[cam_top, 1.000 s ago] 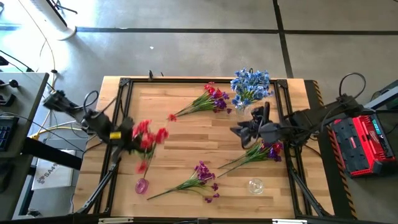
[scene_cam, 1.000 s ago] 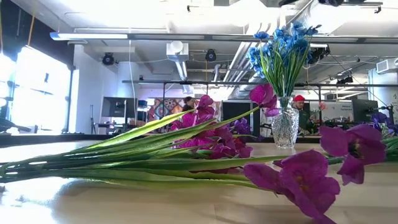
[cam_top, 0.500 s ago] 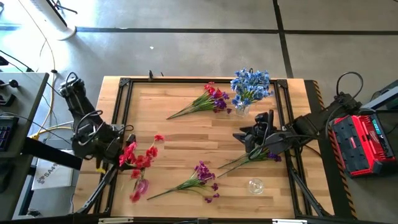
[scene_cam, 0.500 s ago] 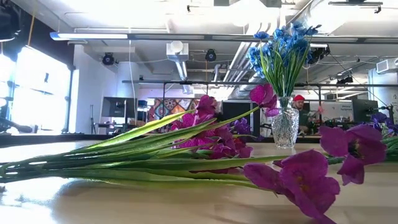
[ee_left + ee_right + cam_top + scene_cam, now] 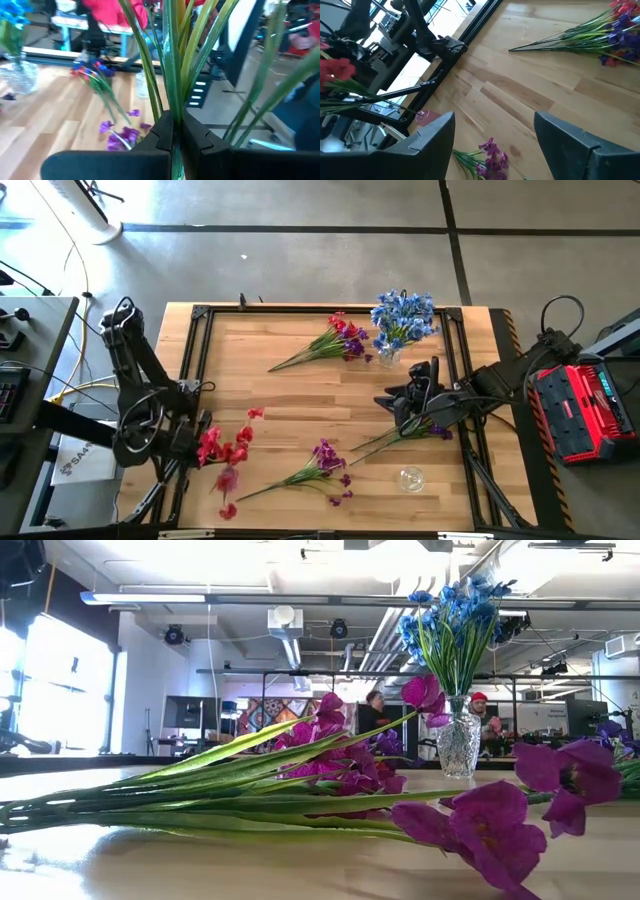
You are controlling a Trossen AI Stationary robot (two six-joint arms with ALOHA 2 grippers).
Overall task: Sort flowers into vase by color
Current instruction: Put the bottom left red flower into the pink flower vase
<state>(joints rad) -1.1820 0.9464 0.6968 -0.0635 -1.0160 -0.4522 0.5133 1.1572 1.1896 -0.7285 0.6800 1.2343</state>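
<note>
So far only the blue flowers [image 5: 403,318] are done: they stand in the glass vase [image 5: 389,357] at the far side of the table [image 5: 300,395], beyond my right gripper [image 5: 408,402].

My left gripper [image 5: 172,136] is pinched tight on the green stems of the red flowers [image 5: 222,446]. I hold them up over the table's left edge. A small pink vase [image 5: 228,478] sits just below the red blooms, so I think they go in there next.

My right gripper hangs with its fingers wide and holds nothing. It is right above a purple bunch [image 5: 420,425].

3 bunches lie flat on the wood: that one, another purple bunch [image 5: 318,465] between my 2 grippers, and a red and purple bunch [image 5: 335,340] beside the blue vase. A clear vase [image 5: 410,478] waits near my right gripper.

The flowers have long thin green stems with small bright blooms on top.
</note>
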